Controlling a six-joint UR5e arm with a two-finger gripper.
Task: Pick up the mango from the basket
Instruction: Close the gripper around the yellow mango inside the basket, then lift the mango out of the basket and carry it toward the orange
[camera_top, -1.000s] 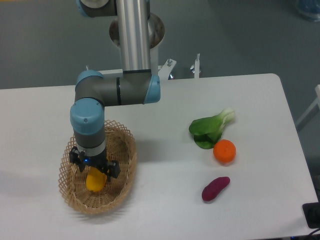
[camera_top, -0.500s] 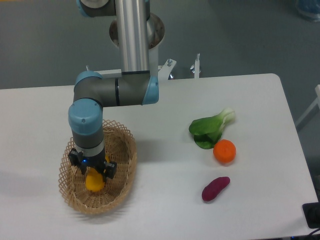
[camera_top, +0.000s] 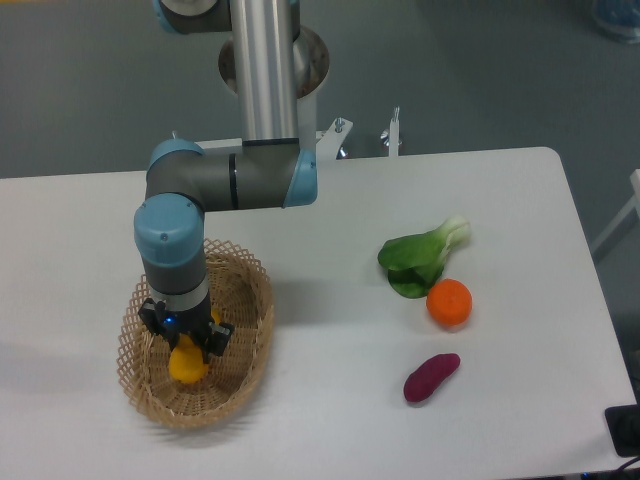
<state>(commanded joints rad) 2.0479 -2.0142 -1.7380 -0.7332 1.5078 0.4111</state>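
The tan wicker basket (camera_top: 250, 330) sits at the front left of the white table. The yellow-orange mango (camera_top: 187, 364) lies inside it, mostly covered by my wrist. My gripper (camera_top: 186, 346) points straight down into the basket, right over the mango, its dark fingers on either side of the fruit. The fingers are in view, closing on the mango.
Bok choy (camera_top: 420, 258), a round orange fruit (camera_top: 449, 302) and a purple sweet potato (camera_top: 431, 377) lie on the right half of the table. The arm's base post (camera_top: 268, 70) stands at the back centre.
The gripper has stayed almost still in the basket over the mango. The mango and the basket have barely moved.
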